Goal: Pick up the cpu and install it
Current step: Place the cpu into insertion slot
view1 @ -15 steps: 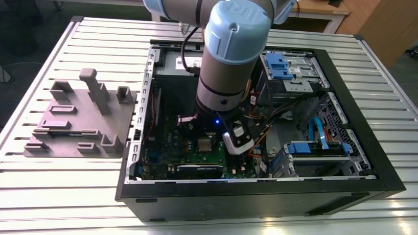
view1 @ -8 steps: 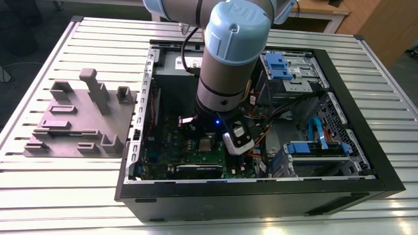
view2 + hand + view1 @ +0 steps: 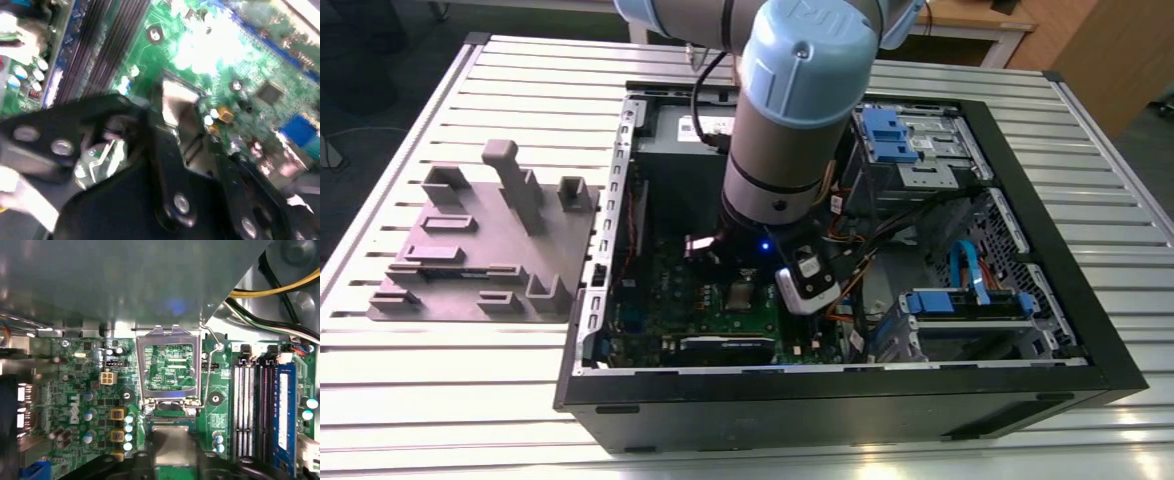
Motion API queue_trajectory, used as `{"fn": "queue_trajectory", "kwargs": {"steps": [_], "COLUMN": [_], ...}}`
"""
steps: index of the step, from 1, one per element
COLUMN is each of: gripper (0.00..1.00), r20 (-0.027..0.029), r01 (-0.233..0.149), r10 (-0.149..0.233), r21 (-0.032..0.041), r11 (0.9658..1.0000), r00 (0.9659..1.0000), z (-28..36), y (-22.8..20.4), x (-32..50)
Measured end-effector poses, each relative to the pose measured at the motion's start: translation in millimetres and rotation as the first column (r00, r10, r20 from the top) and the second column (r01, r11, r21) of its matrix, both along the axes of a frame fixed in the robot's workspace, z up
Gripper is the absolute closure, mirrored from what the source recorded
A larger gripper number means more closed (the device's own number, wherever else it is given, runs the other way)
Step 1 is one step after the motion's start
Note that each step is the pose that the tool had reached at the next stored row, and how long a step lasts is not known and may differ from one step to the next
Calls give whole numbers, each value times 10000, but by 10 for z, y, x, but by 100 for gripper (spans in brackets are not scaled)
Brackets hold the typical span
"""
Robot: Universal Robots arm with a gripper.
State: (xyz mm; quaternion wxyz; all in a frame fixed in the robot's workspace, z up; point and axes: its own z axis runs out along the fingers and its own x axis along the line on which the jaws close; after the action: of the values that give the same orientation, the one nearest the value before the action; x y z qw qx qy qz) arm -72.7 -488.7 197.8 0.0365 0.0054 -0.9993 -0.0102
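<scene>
The cpu, a small silvery square, sits between the black fingers of my gripper, which is shut on it. It hangs right at the socket, just beside the silver load frame, which is flipped up open with its lever raised. In the second wrist view the cpu shows as a bright plate at the tip of the gripper, over the green motherboard. In the exterior view the arm's wrist reaches down into the open computer case above the socket.
Dark memory slots run beside the socket, with yellow and black cables nearby. Capacitors stand on the socket's other side. Blue drive bays and the case walls hem in the arm. A grey moulded plate lies on the slatted table at the exterior view's left.
</scene>
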Motion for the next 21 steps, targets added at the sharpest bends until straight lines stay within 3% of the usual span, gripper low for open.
{"fn": "queue_trajectory", "kwargs": {"steps": [1, 9, 11, 13, 14, 21], "gripper": [68, 68, 61, 61, 55, 55], "r20": [-23, -47, -47, -47, -47, -46], "r01": [2, 20, 20, 20, 20, 20], "r10": [-2, -20, -20, -20, -20, -20], "r21": [1, 0, 0, 0, -1, 1], "r11": [10000, 10000, 10000, 10000, 10000, 10000], "r00": [10000, 10000, 10000, 10000, 10000, 10000], "z": [8, 10, 10, 10, 9, -32], "y": [0, 0, 0, 0, 0, 0], "x": [2, 6, 7, 7, 7, 8]}}
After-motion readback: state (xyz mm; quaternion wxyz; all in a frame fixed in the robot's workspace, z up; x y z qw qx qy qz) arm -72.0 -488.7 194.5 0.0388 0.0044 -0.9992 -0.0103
